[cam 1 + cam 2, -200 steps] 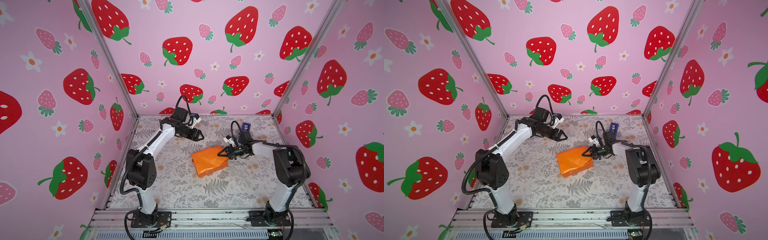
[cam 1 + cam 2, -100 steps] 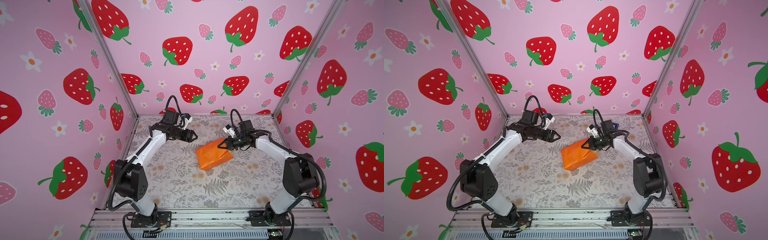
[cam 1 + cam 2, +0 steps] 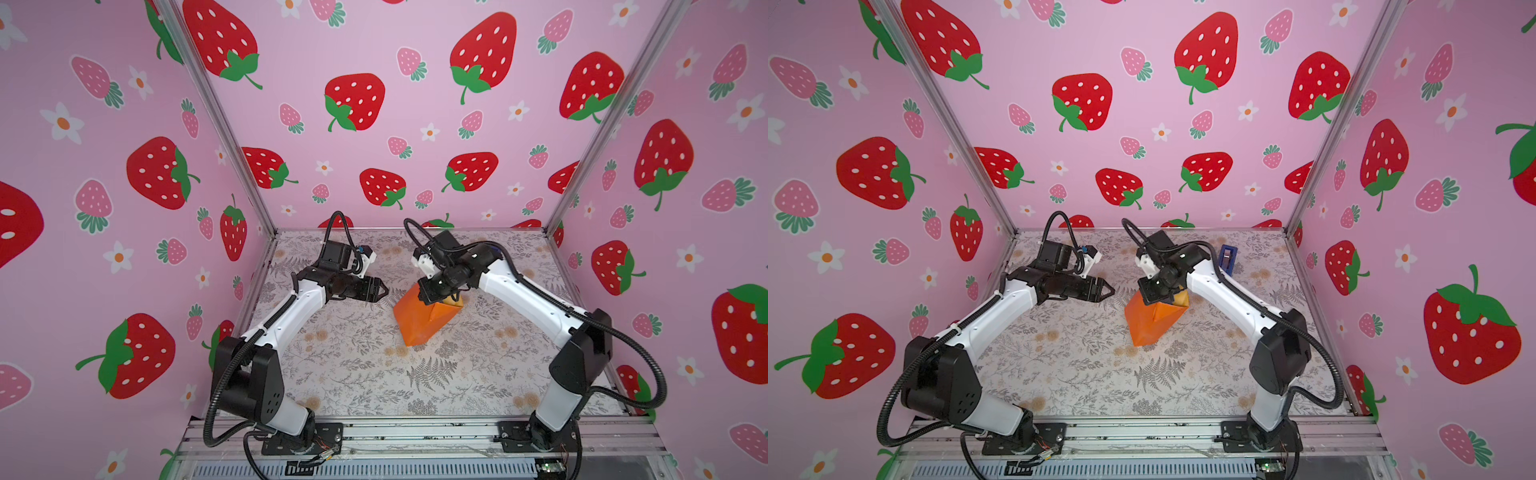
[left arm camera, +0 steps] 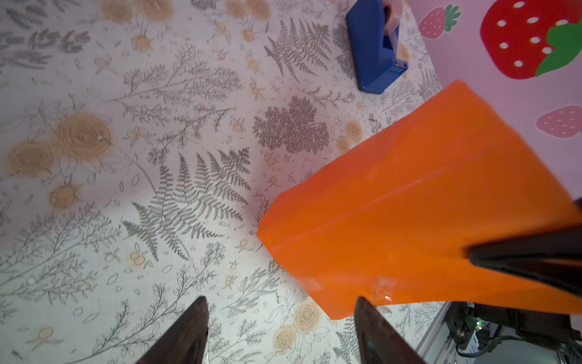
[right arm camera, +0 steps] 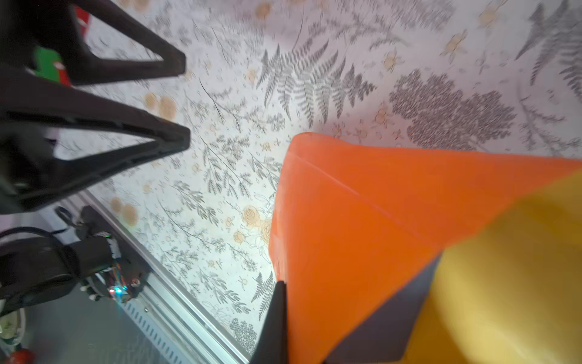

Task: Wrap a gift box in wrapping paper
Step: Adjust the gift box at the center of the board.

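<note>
Now that the right claw point(image 3: 436, 295) has clamped shut on the wrapping paper point(image 3: 419, 322) and tipped it up from the worktop point(image 3: 353, 374), the gift box point(image 5: 387, 312) hangs inside, corner-down. The left claw point(image 3: 382, 289) stands open nearby, and the end fold looks unfinished.

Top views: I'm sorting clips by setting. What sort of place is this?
Probably a purpose-built robot test booth, not a home: strawberry-print panels on metal frame posts, a left arm and right arm bolted to a front rail, and a fern-patterned tabletop.
</note>
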`<act>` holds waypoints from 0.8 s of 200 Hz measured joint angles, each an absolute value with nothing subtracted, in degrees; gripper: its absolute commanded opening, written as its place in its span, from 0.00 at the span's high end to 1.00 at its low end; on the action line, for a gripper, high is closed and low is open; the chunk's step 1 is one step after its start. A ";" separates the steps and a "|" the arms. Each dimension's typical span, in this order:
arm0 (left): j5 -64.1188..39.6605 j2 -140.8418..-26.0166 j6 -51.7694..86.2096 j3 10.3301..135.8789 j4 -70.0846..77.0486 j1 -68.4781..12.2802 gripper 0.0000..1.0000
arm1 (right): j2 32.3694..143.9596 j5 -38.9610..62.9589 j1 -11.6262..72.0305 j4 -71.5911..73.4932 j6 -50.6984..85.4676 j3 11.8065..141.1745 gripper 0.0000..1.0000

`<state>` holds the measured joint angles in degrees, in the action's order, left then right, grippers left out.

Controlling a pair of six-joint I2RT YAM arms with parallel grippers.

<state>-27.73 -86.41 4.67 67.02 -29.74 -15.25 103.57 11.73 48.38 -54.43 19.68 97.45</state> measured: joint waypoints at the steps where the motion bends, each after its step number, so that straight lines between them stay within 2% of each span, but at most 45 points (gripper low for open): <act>1: -27.53 -86.30 4.84 66.74 -29.74 -15.18 0.25 | 103.90 11.57 48.66 -54.46 19.66 97.45 1.00; 10: -26.81 -85.76 5.76 65.23 -29.67 -14.66 0.25 | 105.93 10.63 50.28 -54.52 19.86 97.45 1.00; 26: -25.89 -84.68 7.49 62.52 -29.54 -13.37 0.25 | 108.64 10.94 52.77 -53.52 20.58 98.48 0.94; 31: -25.80 -84.38 7.92 61.80 -29.54 -13.06 0.25 | 108.88 10.96 53.45 -53.28 20.86 98.96 0.89; 44: -25.65 -83.57 8.91 60.25 -29.56 -12.32 0.24 | 109.10 11.42 54.96 -53.25 21.37 100.01 0.67; 67: -25.74 -81.87 10.59 58.81 -29.50 -12.10 0.22 | 109.14 13.43 56.16 -53.12 21.91 101.23 0.55; 93: -26.02 -79.50 11.68 58.85 -29.54 -12.12 0.21 | 109.10 15.38 56.36 -53.08 22.63 102.08 0.49; 160: -25.91 -78.89 13.17 70.26 -33.28 -16.99 0.21 | 105.25 18.83 55.51 -51.83 24.40 101.73 0.50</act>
<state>-25.91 -78.89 13.17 70.26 -33.28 -16.99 105.25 18.83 55.51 -51.83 24.40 101.73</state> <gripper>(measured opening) 0.794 0.500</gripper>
